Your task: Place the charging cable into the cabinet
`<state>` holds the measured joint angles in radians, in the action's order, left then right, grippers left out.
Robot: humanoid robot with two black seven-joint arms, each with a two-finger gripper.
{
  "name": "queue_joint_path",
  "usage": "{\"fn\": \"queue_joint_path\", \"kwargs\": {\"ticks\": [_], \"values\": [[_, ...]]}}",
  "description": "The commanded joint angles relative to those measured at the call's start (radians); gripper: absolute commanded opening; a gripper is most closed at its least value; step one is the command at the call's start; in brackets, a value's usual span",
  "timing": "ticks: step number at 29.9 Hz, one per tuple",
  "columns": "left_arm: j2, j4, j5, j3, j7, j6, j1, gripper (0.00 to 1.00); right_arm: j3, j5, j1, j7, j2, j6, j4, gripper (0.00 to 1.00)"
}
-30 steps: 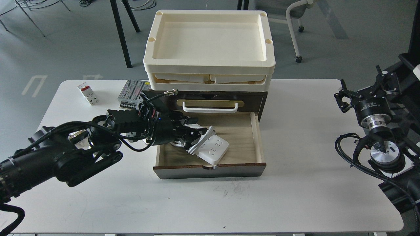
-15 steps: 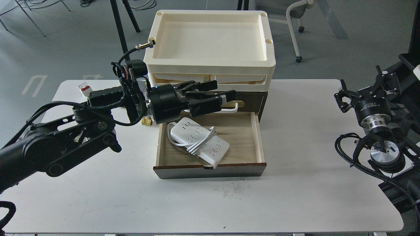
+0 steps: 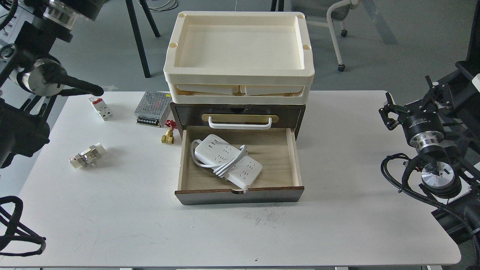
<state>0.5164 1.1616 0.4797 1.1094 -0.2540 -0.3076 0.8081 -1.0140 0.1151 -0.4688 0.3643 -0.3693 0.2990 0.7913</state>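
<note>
The right gripper [image 3: 390, 112] hangs off the table's [image 3: 337, 225] right edge, its jaws wide open; the left gripper is out of view, having withdrawn from above the drawer. One power strip [image 3: 228, 160] lies inside the cabinet's [image 3: 240, 195] single open drawer, beneath two stacked trays [image 3: 240, 77].

A long white rectangular power strip [image 3: 228, 161], thick white cord wrapping its middle, is lying diagonally inside the open light-wood drawer of the dark brown wooden cabinet [image 3: 240, 195].
</note>
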Motion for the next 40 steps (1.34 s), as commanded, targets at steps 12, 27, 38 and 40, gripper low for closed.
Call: {"fn": "queue_joint_path", "kwargs": {"ticks": [12,27,38,40], "values": [[-0.016,-0.39,-0.449,0.013,0.009,-0.116,-0.122,1.0,0.002,0.002,-0.013,-0.011,0.001,-0.004,-0.007,1.0],[-0.107,-0.416,-0.475,0.018,-0.002,-0.174,-0.336,1.0,-0.009,0.002,-0.013,-0.001,0.001,-0.04,-0.006,1.0],[-0.11,-0.415,-0.474,0.0,-0.005,-0.172,-0.365,1.0,-0.012,0.002,-0.033,-0.001,0.001,-0.08,-0.014,1.0],[-0.11,-0.407,-0.474,0.0,-0.005,-0.171,-0.365,1.0,-0.006,0.002,-0.034,-0.001,0.0,-0.084,-0.011,1.0]]}}
